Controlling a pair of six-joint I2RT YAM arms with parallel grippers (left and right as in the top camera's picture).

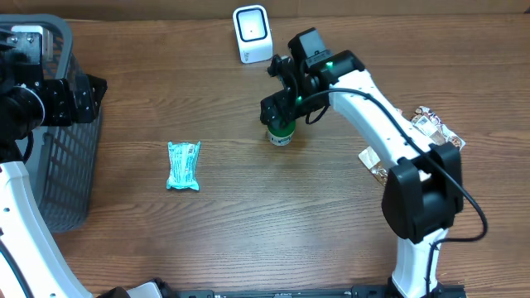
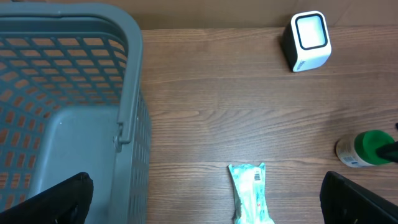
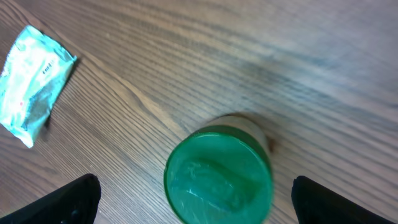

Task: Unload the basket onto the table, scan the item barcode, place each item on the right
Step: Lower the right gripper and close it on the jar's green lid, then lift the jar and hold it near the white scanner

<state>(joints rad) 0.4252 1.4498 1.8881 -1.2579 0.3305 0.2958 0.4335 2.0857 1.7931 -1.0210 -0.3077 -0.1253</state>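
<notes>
My right claw (image 1: 281, 108) hangs directly above the green-capped bottle (image 3: 217, 177), jaws spread wide and gripping nothing. The bottle, which I take to be the item, stands upright on the table (image 1: 248, 232), a little nearer than the white scanner (image 1: 251, 33). Risks: an off-centre descent could let one finger clip the cap and topple the bottle, which would then roll. Its round wall may also twist in the grip and turn the barcode away from the scanner. My left claw (image 2: 208, 202), equally wide and empty, hovers over the grey basket (image 2: 134, 74) at far left. Count: two claws, one bottle, one scanner, one basket, one teal packet (image 1: 183, 165) left of centre, and two wrapped packets (image 1: 435, 126) at right, partly hidden under the arm.
</notes>
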